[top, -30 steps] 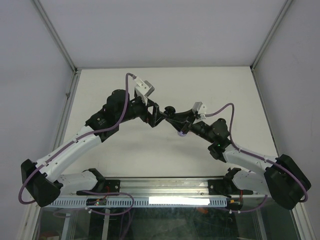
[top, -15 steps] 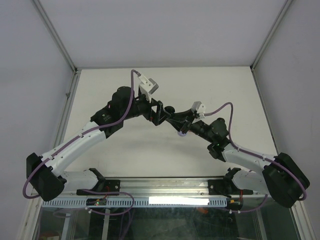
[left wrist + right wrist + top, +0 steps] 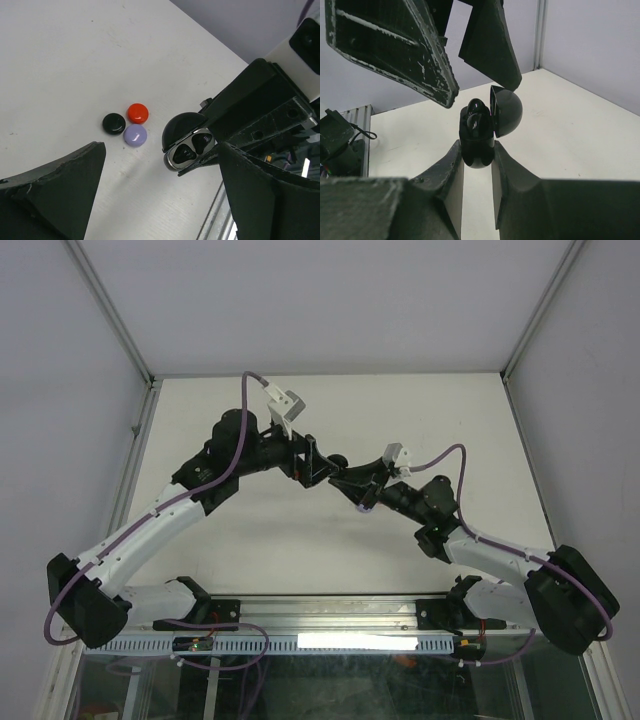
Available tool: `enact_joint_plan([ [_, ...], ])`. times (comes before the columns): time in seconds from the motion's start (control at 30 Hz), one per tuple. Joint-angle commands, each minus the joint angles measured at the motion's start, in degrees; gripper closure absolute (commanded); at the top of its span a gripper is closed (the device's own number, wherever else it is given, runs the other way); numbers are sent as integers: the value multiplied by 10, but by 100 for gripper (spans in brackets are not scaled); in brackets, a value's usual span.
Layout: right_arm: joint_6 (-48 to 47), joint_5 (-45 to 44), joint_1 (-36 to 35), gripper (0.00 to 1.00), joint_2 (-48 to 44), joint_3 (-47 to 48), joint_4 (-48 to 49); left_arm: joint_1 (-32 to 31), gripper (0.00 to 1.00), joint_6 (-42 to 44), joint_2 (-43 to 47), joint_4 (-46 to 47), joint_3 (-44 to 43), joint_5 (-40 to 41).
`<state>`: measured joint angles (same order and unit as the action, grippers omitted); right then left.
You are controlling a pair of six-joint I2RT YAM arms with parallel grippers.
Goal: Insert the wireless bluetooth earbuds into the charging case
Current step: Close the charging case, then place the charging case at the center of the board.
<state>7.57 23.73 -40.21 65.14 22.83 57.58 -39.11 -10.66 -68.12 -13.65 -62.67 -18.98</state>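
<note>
My right gripper point(image 3: 477, 152) is shut on the black charging case point(image 3: 476, 142) and holds it above the table, with its round lid point(image 3: 507, 112) hinged open. In the left wrist view the case point(image 3: 176, 162) shows two black earbuds point(image 3: 182, 153) seated side by side in its silver-rimmed tray. My left gripper point(image 3: 161, 167) is open and empty, its fingers point(image 3: 395, 45) spread just above the case. In the top view the two grippers meet at mid-table: the left point(image 3: 318, 468) and the right point(image 3: 345, 480).
Three small round caps lie together on the white table point(image 3: 75, 60): black point(image 3: 113, 123), red point(image 3: 138, 113) and lilac point(image 3: 135, 135). A metal rail point(image 3: 330, 615) runs along the near edge. Grey walls enclose the table.
My left gripper rose a little and opened slightly wider. The right arm with the case has barely moved.
</note>
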Motion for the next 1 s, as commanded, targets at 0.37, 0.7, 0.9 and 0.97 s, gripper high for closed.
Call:
enact_joint_plan([
  [0.37, 78, 86, 7, 100, 36, 48, 89, 20, 11, -104, -14, 113, -5, -225],
  [0.7, 102, 120, 16, 100, 53, 46, 60, 34, 16, -110, 16, 177, 24, -290],
  [0.9, 102, 137, 20, 100, 46, 50, -1, 42, 18, -109, 19, 183, 31, -325],
  [0.97, 111, 134, 25, 100, 44, 47, -3, 46, 17, -108, 19, 180, 32, -322],
])
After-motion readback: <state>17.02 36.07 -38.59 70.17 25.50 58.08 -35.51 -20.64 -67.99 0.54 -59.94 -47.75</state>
